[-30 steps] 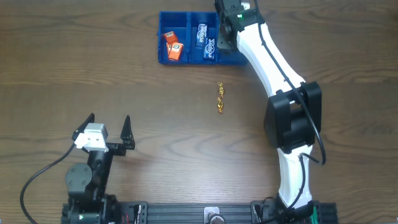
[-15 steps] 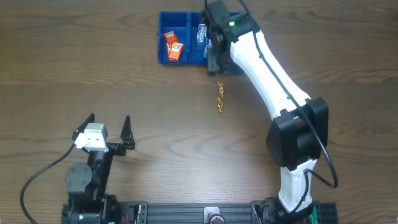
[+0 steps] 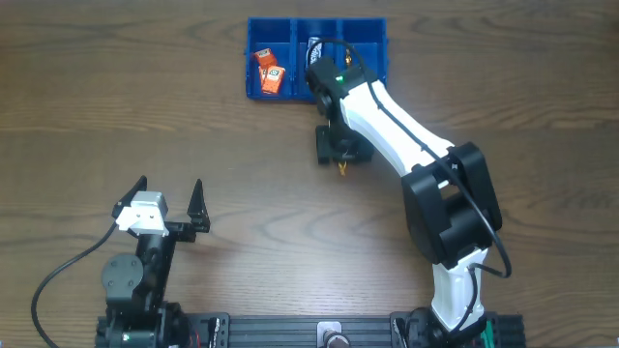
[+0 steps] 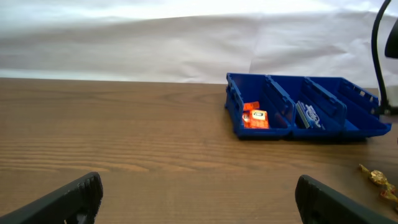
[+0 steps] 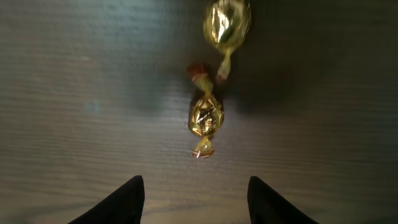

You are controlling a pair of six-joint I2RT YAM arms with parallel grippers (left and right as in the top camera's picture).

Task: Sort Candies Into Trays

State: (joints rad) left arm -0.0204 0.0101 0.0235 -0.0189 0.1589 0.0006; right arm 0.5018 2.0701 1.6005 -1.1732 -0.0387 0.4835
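My right gripper (image 5: 196, 190) hung spread above the gold candy (image 5: 206, 118) at mid-frame. A second candy (image 5: 227, 22) seemed to touch its wrapper, so my closing might have dragged both or pinched only foil. The blue tray (image 3: 379, 21) sat top centre.

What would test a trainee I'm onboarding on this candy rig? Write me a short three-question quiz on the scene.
1. True or false: the right gripper hangs open over gold-wrapped candies lying on the wooden table.
2. Seen in the top view, which compartment of the blue tray holds the orange-wrapped candies? A) left B) middle C) right
3. Fill in: the left gripper is ____ and holds nothing.
Key: 1 true; 2 A; 3 open.
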